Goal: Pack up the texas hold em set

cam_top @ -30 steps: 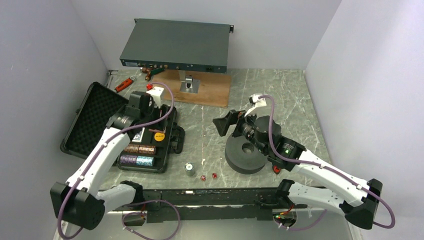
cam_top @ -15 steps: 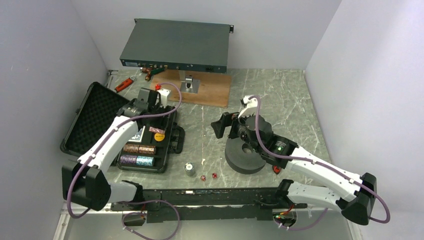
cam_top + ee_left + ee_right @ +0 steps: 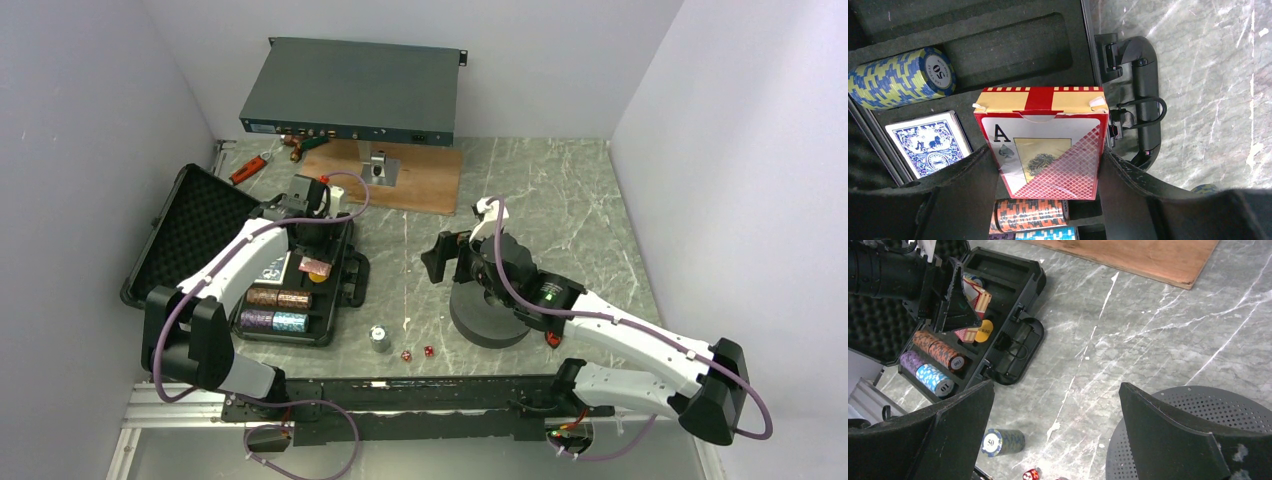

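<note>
Now the left gripper (image 3: 1048, 162) has shifted over the open briefcase (image 3: 185, 240) — clamped on a red card deck box (image 3: 1040, 150) — while the right gripper (image 3: 1056, 387), spread wide and empty, has edged left.

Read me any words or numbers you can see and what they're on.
"A": held card box.
"50": loose chip stack; also blue-yellow stack in case.
"100": orange stack.
"10": light blue stack.
Yellow disc lettering: too blurred.
</note>
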{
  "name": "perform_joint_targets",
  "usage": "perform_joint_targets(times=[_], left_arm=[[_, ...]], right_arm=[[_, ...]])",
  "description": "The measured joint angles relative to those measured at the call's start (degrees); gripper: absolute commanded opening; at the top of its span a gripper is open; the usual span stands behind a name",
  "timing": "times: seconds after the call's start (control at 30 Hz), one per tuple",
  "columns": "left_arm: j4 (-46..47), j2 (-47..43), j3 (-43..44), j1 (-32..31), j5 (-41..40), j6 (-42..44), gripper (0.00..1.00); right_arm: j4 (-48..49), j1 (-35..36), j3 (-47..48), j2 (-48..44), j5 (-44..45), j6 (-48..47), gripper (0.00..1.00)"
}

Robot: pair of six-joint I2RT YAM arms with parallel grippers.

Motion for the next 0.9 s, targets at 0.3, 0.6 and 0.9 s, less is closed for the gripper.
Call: perform_joint_targets(times=[0.3, 0.6, 0.9], left_arm=[[0.20, 0.00, -0.66, 0.00, -0.79, -0.07, 0.00], [0.31, 2.10, -0.63, 0.00, -1.68, -0.22, 0.00], [0.20, 4.11, -0.59, 0.00, -1.29, -2.23, 0.00]], right_arm=[[-0.70, -0.13, -0.61, -2.14, 0.00, -0.15, 1.00], [0.13, -0.17, -0.94, -1.84, -0.50, -0.17, 1.00], [0.85, -0.17, -0.42, 1.31, -1.60, 0.04, 1.00]])
